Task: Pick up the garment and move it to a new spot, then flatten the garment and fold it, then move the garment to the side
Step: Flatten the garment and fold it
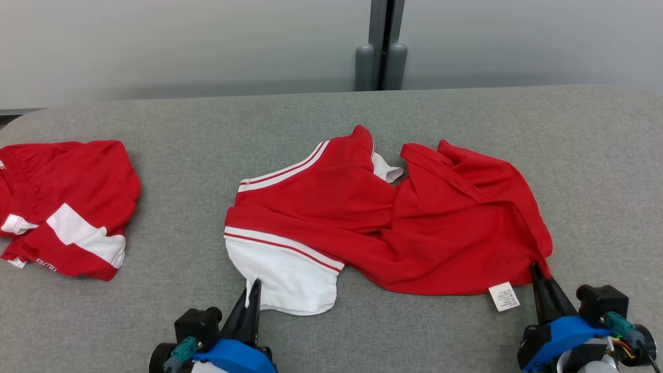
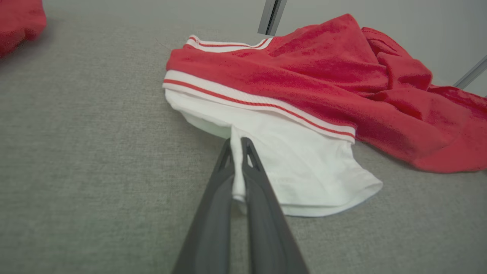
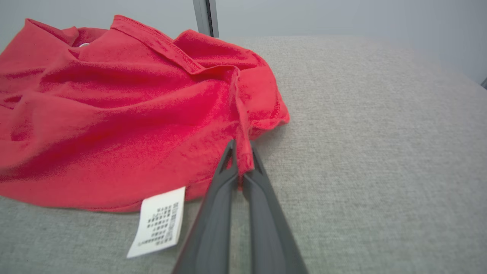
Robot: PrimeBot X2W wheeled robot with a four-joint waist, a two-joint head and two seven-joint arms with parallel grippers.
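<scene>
The crumpled red-and-white knit garment (image 1: 388, 217) looked light, limp and a little slick. I judged it would sag and stretch between two holds rather than keep any shape, so hems and corners were the sensible places to take it. At its left end, the left gripper (image 1: 253, 286) had its jaws pressed together on a pinch of the white hem (image 2: 236, 167), with the cloth standing up between the dark fingers. At its right end, the right gripper (image 1: 535, 268) was likewise clamped on a red corner fold (image 3: 243, 152). The garment lay in the middle of the grey fabric-covered table (image 1: 331, 114), towards the near side and well apart from a second red-and-white garment (image 1: 62, 207) at far left. It was wrinkled and partly doubled over, with a white panel and striped trim on the left, plain red bunched on the right, and a white care label (image 1: 504, 296) poking out just beside the right fingers.
</scene>
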